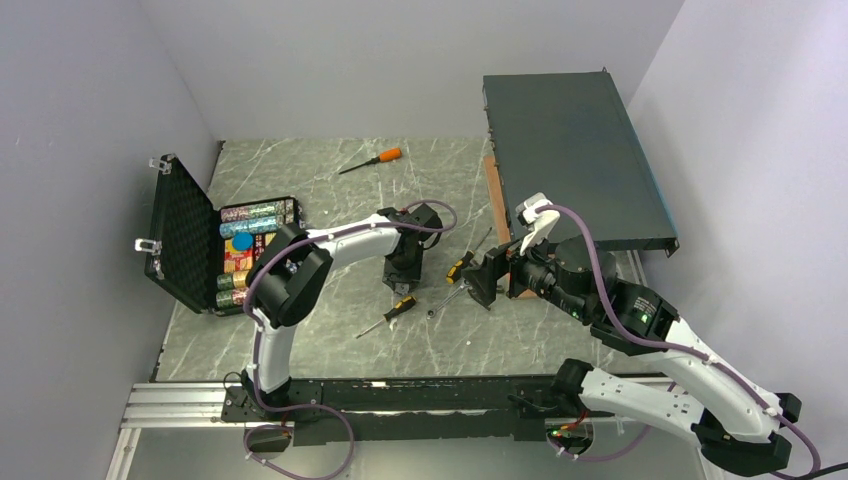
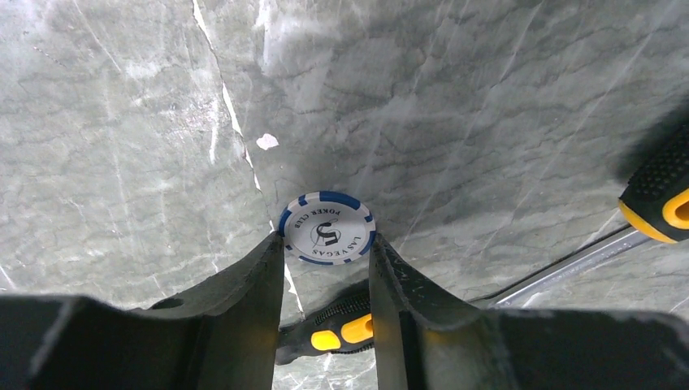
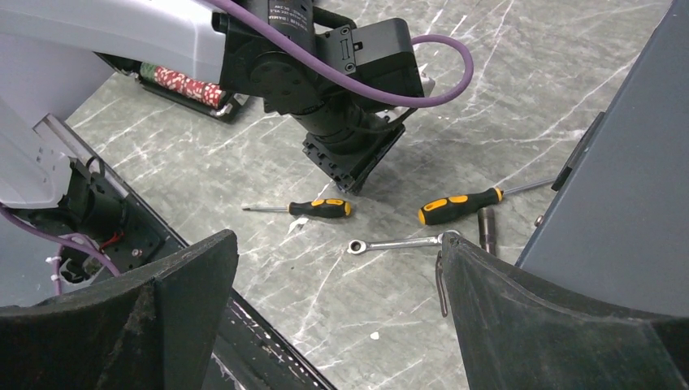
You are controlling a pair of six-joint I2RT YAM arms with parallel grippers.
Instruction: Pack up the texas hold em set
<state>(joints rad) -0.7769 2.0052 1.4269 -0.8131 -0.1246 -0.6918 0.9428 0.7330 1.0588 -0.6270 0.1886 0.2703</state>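
Pinching white, blue-edged poker chip (image 2: pixel 327 228), left gripper (image 2: pixel 327 240) clamped; right gripper (image 3: pixel 336 238) apart.

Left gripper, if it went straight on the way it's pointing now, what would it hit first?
The poker chip, which lies face up right between its fingertips; the table is just beyond it. Whether the fingertips already touch the chip is unclear.

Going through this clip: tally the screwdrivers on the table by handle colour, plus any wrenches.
Orange-handled screwdriver: 1
Yellow-handled screwdrivers: 2
Ratchet wrench: 1
Total: 4
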